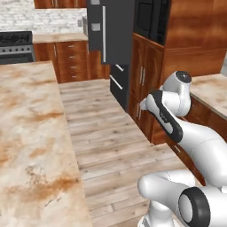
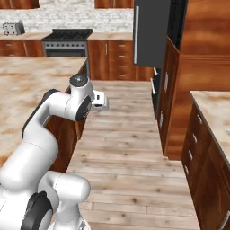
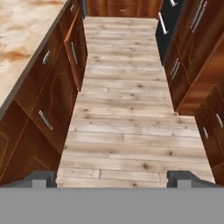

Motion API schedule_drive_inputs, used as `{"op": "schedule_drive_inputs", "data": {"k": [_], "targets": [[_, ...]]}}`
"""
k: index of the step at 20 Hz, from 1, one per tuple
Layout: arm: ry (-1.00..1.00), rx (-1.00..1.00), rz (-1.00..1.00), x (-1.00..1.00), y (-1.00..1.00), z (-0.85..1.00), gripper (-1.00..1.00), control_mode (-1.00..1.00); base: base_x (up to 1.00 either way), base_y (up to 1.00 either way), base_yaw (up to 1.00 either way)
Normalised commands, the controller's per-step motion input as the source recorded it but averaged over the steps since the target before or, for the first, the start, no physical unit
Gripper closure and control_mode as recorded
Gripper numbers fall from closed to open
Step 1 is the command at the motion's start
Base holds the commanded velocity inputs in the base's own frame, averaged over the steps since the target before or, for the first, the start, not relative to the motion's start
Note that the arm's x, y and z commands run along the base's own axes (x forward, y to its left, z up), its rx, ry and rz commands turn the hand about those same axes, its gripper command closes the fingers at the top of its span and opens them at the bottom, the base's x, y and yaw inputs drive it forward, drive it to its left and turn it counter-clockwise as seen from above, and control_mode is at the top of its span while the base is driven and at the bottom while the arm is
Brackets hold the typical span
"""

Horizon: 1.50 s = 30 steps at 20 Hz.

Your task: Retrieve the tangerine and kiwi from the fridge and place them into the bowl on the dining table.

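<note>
Nearest to you, the white arm folds up from the base, and its gripper (image 3: 112,178) hangs over the plank floor (image 3: 127,109) of the aisle; in the hand view the two dark fingertips (image 3: 38,178) stand wide apart at the bottom corners with nothing between them. In the right base view you see the hand (image 2: 99,101) as a small white block pointing ahead, above the floor and just beside the long edge of the dining table. That dining table (image 1: 26,133) runs along your left, its marbled beige-and-orange top bare in the part you can see, with reddish wood drawers (image 3: 48,109) below it facing the aisle. On your right a wall counter (image 2: 215,112) with a like stone top sits over wood cabinets with pale handles. Farther along the right side, past a tall wood cabinet (image 1: 153,75), stands the fridge (image 2: 152,33), dark grey, a door standing open, with a long pale bar handle (image 1: 104,34) and drawers (image 1: 119,82) low down. At the far end of the aisle you see a black stove (image 2: 67,41) set in the back counter, and a toaster (image 2: 13,28) at the far left against the pale tile wall.
</note>
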Motion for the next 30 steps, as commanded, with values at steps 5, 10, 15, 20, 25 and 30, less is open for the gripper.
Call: {"op": "schedule_drive_inputs", "data": {"k": [5, 10, 15, 20, 25, 30], "targets": [[0.00, 0.00, 0.00, 0.00, 0.00, 0.00, -1.00, 1.00, 1.00, 0.00, 0.05], [0.00, 0.00, 0.00, 0.00, 0.00, 0.00, -1.00, 1.00, 1.00, 0.00, 0.21], [0.00, 0.00, 0.00, 0.00, 0.00, 0.00, -1.00, 1.00, 1.00, -0.10, 0.08], [0.00, 0.00, 0.00, 0.00, 0.00, 0.00, -1.00, 1.00, 1.00, -0.29, -0.05], [0.00, 0.00, 0.00, 0.00, 0.00, 0.00, -1.00, 1.00, 1.00, -0.08, -0.09], [0.00, 0.00, 0.00, 0.00, 0.00, 0.00, -1.00, 1.00, 1.00, 0.00, -0.12]]}}
